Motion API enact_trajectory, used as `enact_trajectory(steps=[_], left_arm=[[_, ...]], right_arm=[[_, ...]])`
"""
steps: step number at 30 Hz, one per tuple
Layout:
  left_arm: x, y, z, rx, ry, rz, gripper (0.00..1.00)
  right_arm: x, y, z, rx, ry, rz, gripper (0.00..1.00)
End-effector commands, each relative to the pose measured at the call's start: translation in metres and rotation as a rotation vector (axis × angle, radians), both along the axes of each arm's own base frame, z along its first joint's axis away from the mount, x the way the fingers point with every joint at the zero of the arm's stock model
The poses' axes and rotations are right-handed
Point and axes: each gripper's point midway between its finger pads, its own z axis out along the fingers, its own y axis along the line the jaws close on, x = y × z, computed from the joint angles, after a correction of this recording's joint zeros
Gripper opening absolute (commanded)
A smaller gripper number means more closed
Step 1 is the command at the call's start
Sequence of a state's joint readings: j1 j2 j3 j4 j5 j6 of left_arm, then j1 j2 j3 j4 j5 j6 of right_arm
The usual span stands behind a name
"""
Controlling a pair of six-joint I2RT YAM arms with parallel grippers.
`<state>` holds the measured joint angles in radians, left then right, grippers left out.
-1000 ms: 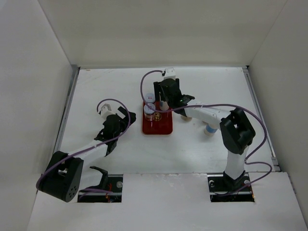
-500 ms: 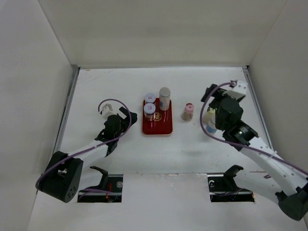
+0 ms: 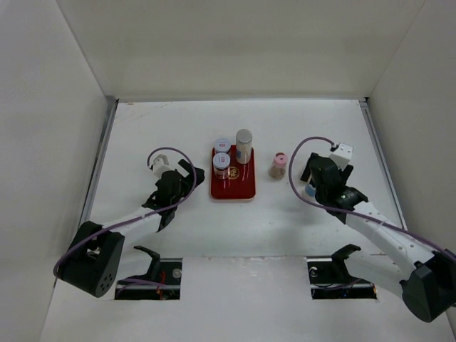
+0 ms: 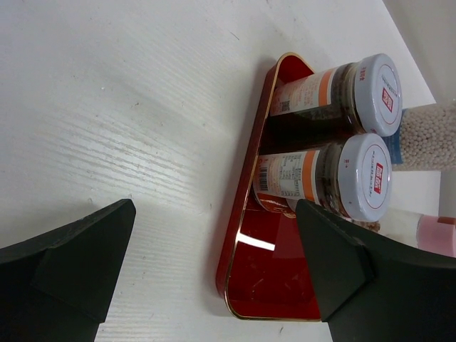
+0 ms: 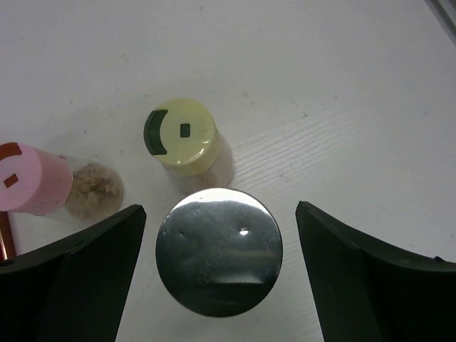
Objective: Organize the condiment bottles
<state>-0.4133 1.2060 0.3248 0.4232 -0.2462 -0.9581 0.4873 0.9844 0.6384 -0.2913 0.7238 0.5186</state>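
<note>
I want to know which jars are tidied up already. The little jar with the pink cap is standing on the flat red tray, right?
Not quite. The small pink-capped jar is standing upright, but on the white table, to the right of the flat red tray and apart from it. The top external view shows this.

My left arm (image 3: 132,219) and right arm (image 3: 385,234) are slim white links joined by chunky black housings — rounded, matte. A purple cable (image 3: 168,150) loops off each wrist beside a small white camera block (image 3: 343,151). My left gripper (image 4: 214,214) and right gripper (image 5: 221,208) carry broad black wedge-shaped fingers (image 5: 356,274) with smooth flat faces and blunt corners.
</note>
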Motion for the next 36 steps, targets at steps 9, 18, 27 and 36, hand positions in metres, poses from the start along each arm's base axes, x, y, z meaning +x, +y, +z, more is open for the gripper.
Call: enact_trajectory(steps=[9, 18, 27, 36], left_arm=[[0.008, -0.003, 0.013, -0.020, -0.049, 0.009, 1.00], [0.009, -0.006, 0.008, -0.017, -0.030, 0.000, 1.00], [0.009, -0.008, 0.010, -0.031, -0.029, -0.019, 1.00], [0.009, -0.002, 0.012, -0.031, -0.039, 0.000, 1.00]], right_arm=[[0.001, 0.042, 0.062, 0.145, -0.143, 0.102, 0.48], [0.021, 0.188, 0.133, 0.285, -0.286, 0.454, 0.50], [0.083, 0.259, 0.128, 0.157, -0.300, 0.538, 0.52], [0.119, 0.263, 0.078, 0.066, -0.207, 0.508, 0.52]])
